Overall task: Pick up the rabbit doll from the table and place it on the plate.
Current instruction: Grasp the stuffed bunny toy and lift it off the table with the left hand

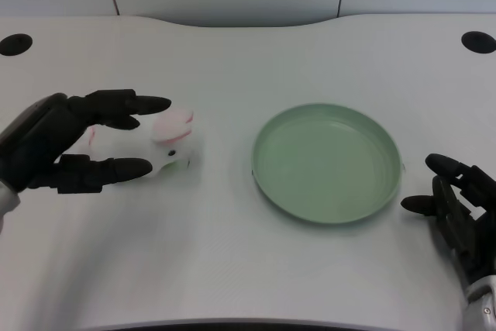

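Rabbit doll [169,145]: small white plush, pink inner ears and pink markings, lying on its side on the white table, head toward the plate, left of it and apart from it. Plate [326,162]: round, pale green, shallow raised rim, upright on the table, right of centre

Between the rabbit doll [169,145] and the green plate [326,162] lies a stretch of bare white table [232,269], wide enough for a hand to cross from left to right. The left hand [70,145] brackets the doll, fingers on its far and near sides. The plate's low rim is the only raised edge on that way. The right hand [457,207] sits just right of the plate, near its rim.
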Motion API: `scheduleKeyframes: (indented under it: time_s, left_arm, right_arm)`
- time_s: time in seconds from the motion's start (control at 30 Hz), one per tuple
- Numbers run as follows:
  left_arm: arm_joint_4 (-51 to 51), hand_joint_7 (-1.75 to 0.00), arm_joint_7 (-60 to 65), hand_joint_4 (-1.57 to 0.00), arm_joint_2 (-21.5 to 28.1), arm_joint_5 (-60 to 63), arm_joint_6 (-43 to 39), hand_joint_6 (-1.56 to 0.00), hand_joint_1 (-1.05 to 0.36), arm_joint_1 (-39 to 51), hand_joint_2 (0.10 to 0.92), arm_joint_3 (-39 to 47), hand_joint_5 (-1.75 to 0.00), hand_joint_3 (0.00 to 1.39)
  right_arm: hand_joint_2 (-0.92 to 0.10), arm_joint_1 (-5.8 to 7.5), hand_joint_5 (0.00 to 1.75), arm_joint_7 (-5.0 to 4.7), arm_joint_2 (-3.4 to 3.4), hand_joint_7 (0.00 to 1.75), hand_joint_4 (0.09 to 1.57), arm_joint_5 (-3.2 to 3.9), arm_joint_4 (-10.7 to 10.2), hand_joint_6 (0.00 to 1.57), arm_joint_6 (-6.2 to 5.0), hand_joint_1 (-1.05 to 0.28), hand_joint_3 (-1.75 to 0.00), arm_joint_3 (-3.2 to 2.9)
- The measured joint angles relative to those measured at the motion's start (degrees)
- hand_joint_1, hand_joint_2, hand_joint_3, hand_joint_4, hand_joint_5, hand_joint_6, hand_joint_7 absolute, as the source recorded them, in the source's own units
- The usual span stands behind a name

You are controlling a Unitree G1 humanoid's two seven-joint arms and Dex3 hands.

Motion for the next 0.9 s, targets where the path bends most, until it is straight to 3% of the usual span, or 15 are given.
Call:
scheduleKeyframes:
  time_s: [0.2,0.33,0.43,0.6,0.9]
  left_arm:
    - [4.21,0.00,2.87,-0.02,2.28,9.60,-0.87,-0.15,-0.97,-3.69,0.921,-4.06,-0.17,0.11]
    - [6.58,-0.01,3.49,0.00,3.74,15.05,1.28,-0.05,-1.03,-7.54,0.921,-7.10,-0.01,0.10]
    - [7.96,0.00,3.60,0.00,4.34,17.78,2.45,-0.03,-1.05,-10.14,0.921,-8.97,0.00,0.09]
    - [10.66,0.00,3.74,0.00,4.63,22.32,4.77,0.00,-1.05,-13.79,0.921,-12.68,0.00,0.11]
    - [14.84,-0.01,2.38,0.00,5.37,24.45,8.91,-0.01,-1.05,-20.00,0.916,-16.24,0.00,0.09]
  right_arm:
    - [-0.92,-0.02,0.94,0.04,0.01,0.35,0.94,0.10,0.03,0.92,0.06,-0.42,-0.27,-0.56]
    - [-0.92,-0.07,0.95,-0.19,-0.05,0.36,0.95,-0.30,0.14,0.93,0.07,-0.42,-0.27,-0.59]
    - [-0.92,-0.18,0.93,-0.67,-0.11,0.37,0.93,-0.38,0.20,0.95,0.18,-0.43,-0.26,-0.73]
    - [-0.92,-0.62,0.97,-0.07,-0.31,0.38,0.90,-0.35,0.51,0.95,0.45,-0.43,-0.27,-1.09]
    - [-0.92,-0.90,0.98,-0.16,-0.45,0.39,0.89,-0.37,0.83,0.92,0.42,-0.40,-0.26,-1.29]
